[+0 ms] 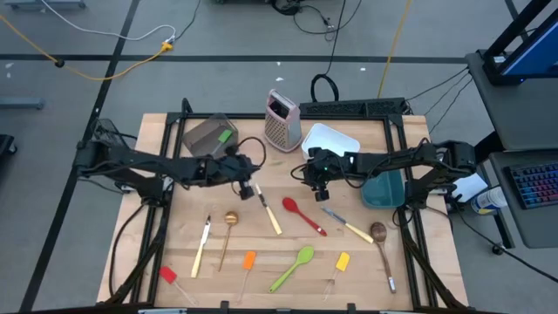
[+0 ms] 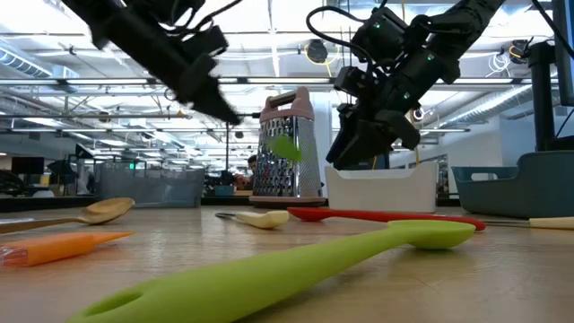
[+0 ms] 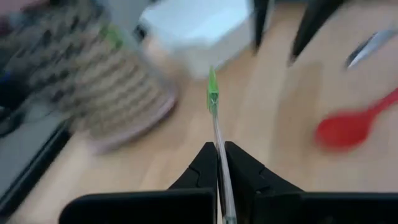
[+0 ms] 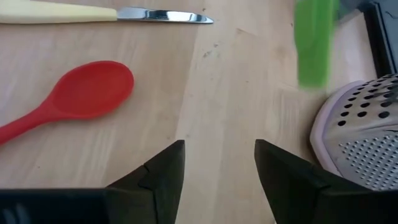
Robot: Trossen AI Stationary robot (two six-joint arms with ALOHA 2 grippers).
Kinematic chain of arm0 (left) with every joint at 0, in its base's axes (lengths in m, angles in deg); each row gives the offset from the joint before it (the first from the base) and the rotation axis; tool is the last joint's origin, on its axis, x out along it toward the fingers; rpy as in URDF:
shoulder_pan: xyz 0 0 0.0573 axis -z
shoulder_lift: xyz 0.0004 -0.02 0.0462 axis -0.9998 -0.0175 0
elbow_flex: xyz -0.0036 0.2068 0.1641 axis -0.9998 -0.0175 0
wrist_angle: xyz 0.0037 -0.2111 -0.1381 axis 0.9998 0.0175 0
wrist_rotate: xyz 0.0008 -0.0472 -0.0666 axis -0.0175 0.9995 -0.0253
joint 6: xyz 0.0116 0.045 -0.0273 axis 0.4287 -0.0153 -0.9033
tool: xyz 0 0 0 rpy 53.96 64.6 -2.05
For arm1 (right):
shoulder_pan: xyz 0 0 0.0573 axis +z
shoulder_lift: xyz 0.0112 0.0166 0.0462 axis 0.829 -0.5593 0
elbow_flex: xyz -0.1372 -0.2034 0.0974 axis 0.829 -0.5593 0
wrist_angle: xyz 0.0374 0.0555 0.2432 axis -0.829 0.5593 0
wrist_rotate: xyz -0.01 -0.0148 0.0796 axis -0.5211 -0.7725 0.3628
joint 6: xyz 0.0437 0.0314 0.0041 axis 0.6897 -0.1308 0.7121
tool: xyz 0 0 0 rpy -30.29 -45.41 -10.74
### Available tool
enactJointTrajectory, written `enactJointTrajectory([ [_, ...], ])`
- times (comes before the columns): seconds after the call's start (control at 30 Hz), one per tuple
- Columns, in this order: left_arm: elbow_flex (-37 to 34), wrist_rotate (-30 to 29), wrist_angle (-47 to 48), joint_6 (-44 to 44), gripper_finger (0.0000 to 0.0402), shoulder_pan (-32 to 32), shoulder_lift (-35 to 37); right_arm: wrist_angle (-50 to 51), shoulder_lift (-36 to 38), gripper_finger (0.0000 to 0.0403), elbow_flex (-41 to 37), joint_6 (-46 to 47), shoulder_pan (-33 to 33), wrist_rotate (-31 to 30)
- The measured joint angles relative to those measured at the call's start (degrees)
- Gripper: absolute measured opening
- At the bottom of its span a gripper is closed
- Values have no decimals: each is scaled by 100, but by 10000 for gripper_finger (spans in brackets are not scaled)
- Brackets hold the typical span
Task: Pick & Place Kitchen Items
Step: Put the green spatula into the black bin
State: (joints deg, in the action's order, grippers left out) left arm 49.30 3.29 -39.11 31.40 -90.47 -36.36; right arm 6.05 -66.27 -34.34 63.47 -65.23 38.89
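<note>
The left gripper is pinching the thin clear handle of a green mini spatula and holding it up in the air near the grater, probably so it can carry it to a container. The right gripper is hanging open above the table close to the red spoon, maybe getting ready to grab it. More spoons, spatulas and knives are lying spread out on the wooden table. Behind it, a big room is showing

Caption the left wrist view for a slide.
Left end effector shut on a green mini spatula, carried above the table near the box grater and white container.
</note>
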Motion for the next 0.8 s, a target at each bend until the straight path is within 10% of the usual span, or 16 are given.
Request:
enactJointTrajectory([
  [0.43,0,-1427,1664,880,7,-137,1618,-8,-2,186,-2,98,0,-6],
  [0.8,0,-1466,3917,757,5,-1644,1859,-11,-4,184,-4,103,-1,-1],
])
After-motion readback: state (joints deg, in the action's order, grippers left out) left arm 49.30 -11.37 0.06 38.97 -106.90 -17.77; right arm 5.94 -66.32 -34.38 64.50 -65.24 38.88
